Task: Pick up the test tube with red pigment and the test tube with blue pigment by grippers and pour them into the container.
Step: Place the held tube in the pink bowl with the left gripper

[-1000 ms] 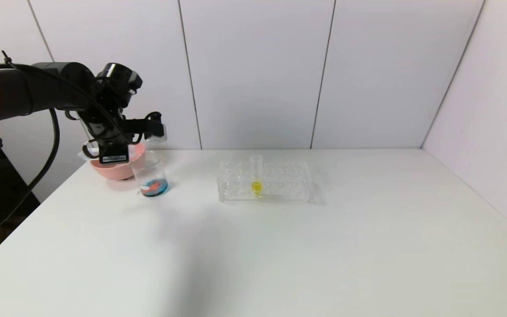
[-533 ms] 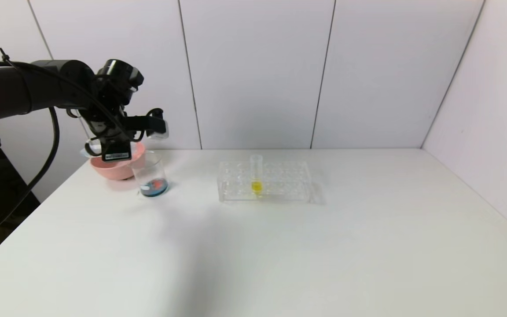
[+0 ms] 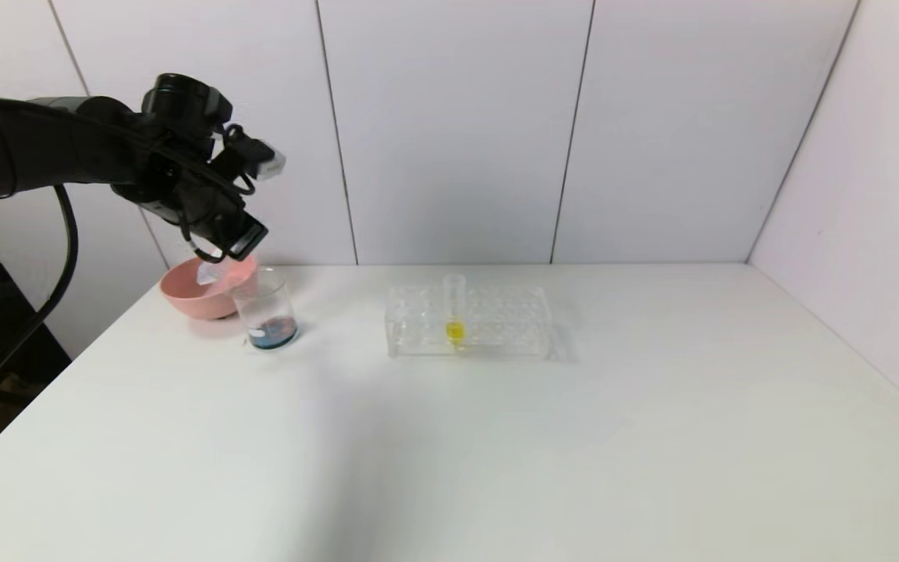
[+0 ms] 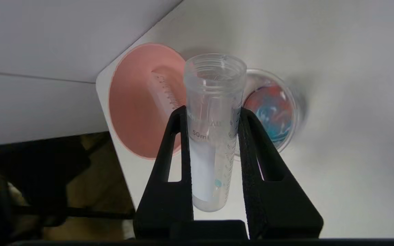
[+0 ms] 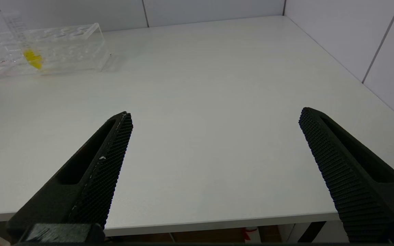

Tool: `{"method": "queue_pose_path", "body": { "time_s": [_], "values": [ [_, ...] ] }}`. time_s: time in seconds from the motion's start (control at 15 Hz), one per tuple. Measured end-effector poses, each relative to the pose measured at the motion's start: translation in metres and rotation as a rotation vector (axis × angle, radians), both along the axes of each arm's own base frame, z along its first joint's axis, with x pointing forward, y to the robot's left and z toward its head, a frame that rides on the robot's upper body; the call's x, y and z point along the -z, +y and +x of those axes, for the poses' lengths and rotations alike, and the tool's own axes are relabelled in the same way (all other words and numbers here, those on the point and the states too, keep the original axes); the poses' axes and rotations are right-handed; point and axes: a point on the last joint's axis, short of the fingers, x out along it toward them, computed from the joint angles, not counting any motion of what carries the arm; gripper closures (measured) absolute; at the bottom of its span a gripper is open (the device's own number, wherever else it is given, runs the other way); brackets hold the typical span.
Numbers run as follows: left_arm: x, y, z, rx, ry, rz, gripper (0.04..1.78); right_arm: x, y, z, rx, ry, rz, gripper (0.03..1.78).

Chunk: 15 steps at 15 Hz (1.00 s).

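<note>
I see the surface (image 3: 496, 437) carrying the container (image 3: 265, 307), swirled red and blue inside. Above the pink bowl (image 3: 192, 293), my left gripper (image 4: 212, 112) grips an emptied test tube (image 4: 214, 112). My right gripper (image 5: 214, 119) hangs released.

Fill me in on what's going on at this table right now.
The left gripper is shut on a clear test tube that looks nearly empty, with only a speck of blue inside, held tilted above the pink bowl and the container. The container already holds swirled red and blue pigment. A second empty tube lies in the bowl. The right gripper hangs open over the table's near edge, away from the work. A tube with yellow liquid stands in the rack.
</note>
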Motion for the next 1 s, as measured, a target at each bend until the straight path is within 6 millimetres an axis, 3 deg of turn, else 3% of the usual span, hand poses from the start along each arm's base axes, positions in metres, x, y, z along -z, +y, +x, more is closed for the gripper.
{"method": "queue_pose_path", "body": {
  "time_s": [0.13, 0.4, 0.73, 1.0],
  "values": [
    [0.004, 0.002, -0.004, -0.123, -0.077, -0.172, 1.39, 0.000, 0.000, 0.000, 0.000, 0.000, 0.000, 0.04],
    [0.037, 0.015, -0.023, -0.238, -0.264, -0.342, 1.39, 0.000, 0.000, 0.000, 0.000, 0.000, 0.000, 0.04],
    [0.080, 0.039, -0.083, -0.312, -0.568, -0.415, 1.39, 0.000, 0.000, 0.000, 0.000, 0.000, 0.000, 0.04],
    [0.097, 0.050, -0.131, -0.323, -0.817, -0.493, 1.39, 0.000, 0.000, 0.000, 0.000, 0.000, 0.000, 0.04]
  ]
}}
